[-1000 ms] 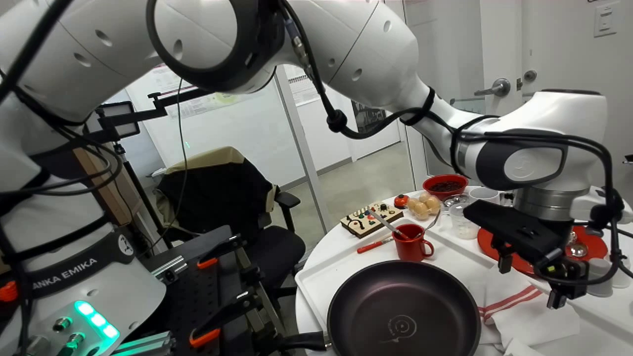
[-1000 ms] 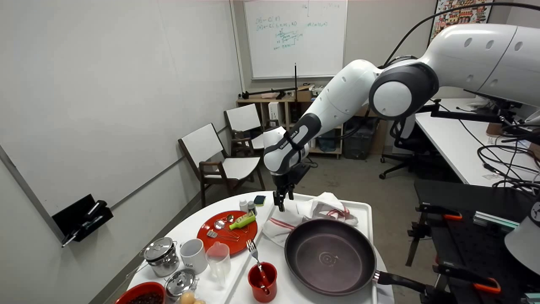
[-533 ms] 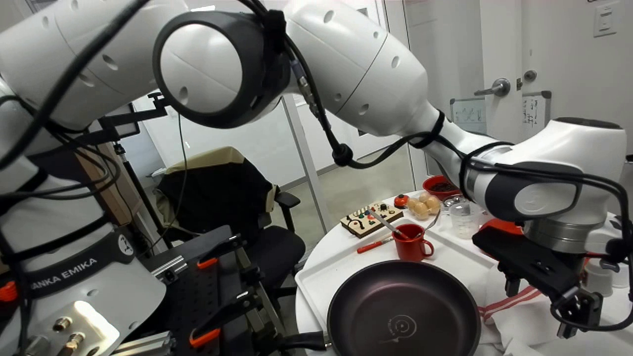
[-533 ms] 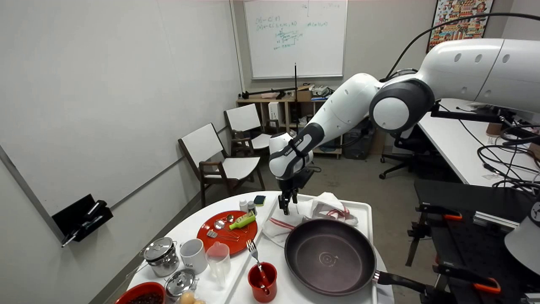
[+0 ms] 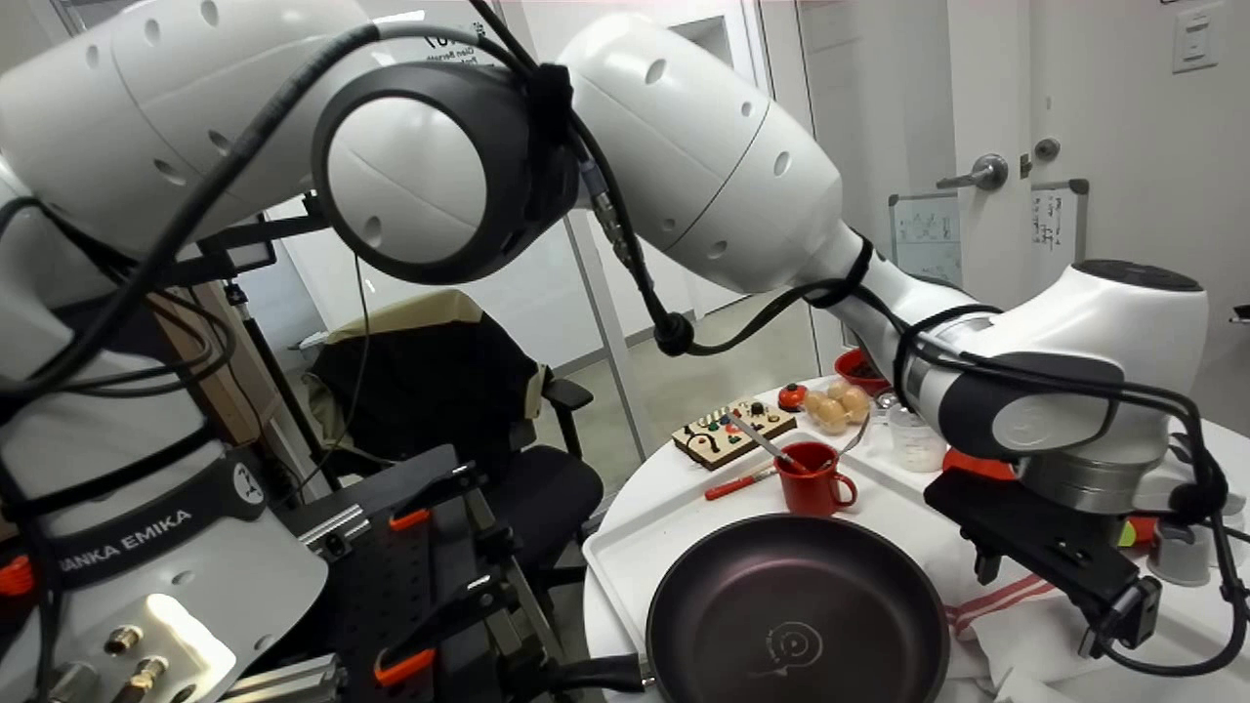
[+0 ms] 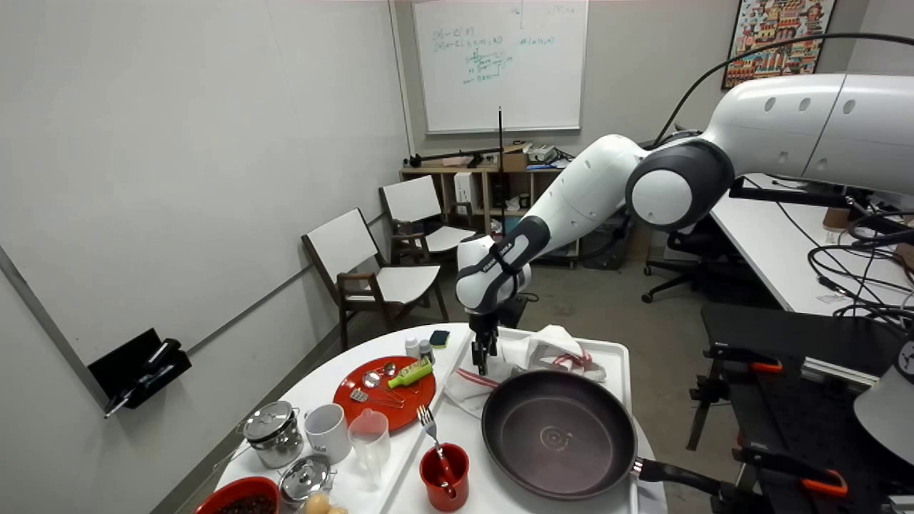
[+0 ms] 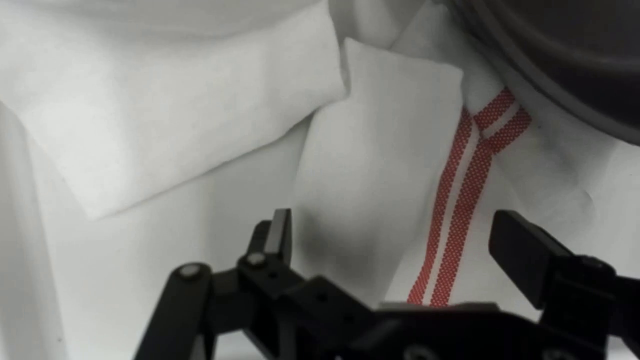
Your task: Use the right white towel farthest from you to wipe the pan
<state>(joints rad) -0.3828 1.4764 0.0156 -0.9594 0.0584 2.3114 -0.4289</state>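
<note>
Wrist view: my black two-fingered gripper (image 7: 392, 232), lower ctr, gapes wide w/ nothing held, prob. to pinch the red-striped white cloth towel (image 7: 410, 165).

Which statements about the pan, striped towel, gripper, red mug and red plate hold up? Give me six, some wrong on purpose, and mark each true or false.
1. The gripper is open over the striped towel. True.
2. The red mug near the pan holds a fork. True.
3. The fork's prongs point down. False: they point up.
4. The pan is upside down. False: its open side faces up.
5. A green bottle lies on the red plate. True.
6. The striped towel lies inside the pan. False: it lies outside, by the pan's edge.
</note>
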